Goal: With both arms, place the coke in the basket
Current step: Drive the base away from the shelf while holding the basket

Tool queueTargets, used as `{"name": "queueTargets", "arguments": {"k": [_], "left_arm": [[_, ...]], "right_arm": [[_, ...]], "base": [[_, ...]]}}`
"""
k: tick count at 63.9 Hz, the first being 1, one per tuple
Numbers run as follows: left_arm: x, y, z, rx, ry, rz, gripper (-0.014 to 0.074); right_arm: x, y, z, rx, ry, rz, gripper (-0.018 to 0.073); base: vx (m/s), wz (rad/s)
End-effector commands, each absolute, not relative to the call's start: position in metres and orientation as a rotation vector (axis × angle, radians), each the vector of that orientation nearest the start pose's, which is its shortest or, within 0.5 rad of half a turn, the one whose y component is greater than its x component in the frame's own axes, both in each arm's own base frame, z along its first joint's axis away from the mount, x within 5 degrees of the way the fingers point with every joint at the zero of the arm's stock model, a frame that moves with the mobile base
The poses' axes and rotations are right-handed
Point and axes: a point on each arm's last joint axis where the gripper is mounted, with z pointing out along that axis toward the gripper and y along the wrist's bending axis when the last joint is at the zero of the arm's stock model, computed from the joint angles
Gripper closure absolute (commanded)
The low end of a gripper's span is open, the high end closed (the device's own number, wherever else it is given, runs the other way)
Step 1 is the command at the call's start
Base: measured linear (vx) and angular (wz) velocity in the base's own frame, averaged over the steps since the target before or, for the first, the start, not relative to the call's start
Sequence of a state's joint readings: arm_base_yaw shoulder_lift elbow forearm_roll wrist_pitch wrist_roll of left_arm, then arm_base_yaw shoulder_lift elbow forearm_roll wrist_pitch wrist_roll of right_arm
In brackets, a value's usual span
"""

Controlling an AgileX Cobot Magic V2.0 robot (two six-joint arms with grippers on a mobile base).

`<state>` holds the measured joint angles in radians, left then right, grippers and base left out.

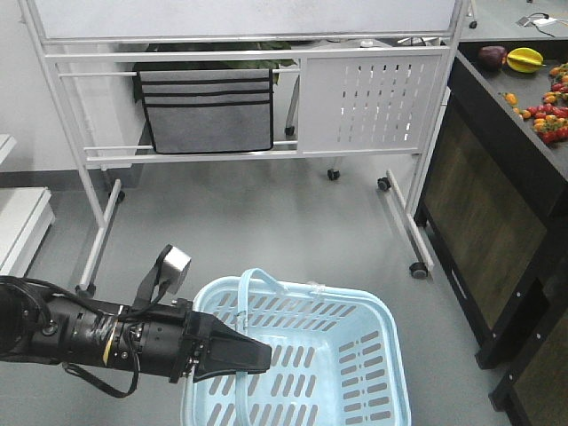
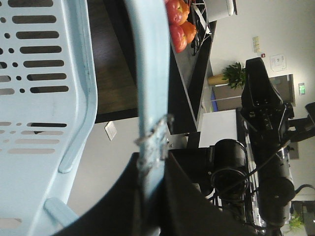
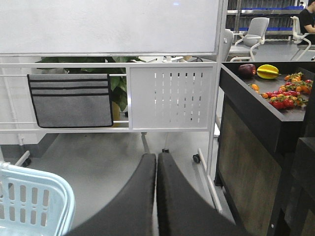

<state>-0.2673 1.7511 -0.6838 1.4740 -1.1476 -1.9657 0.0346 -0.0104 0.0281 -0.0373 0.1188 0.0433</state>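
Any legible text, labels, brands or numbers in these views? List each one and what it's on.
No text is readable in any view.
Print on the white wall plate: too small and blurred to read.
Marking on the green wall sign: blurred, unreadable.
Surface of the whiteboard: blank, no writing.
Walls and rim of the basket: no label or brand visible.
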Motion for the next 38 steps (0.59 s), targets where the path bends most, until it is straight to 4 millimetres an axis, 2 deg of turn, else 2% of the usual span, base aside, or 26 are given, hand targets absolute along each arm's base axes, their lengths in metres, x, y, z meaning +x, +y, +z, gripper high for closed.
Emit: {"name": "queueTargets", "arguments": {"k": [1, 38], "left_arm": [[0.2341, -0.1566, 0.2058, 0.315, 2.156, -2.043, 0.0602], [0.2341, -0.1566, 0.2058, 0.315, 2.156, -2.043, 0.0602]], "right_arm": [[0.0559, 0.0016, 0.1975, -0.026, 1.539, 0.02, 0.0568], [0.0559, 0.0016, 0.1975, -0.026, 1.539, 0.02, 0.0568]], "base": [[0.24, -0.06], [0.24, 0.03]]}}
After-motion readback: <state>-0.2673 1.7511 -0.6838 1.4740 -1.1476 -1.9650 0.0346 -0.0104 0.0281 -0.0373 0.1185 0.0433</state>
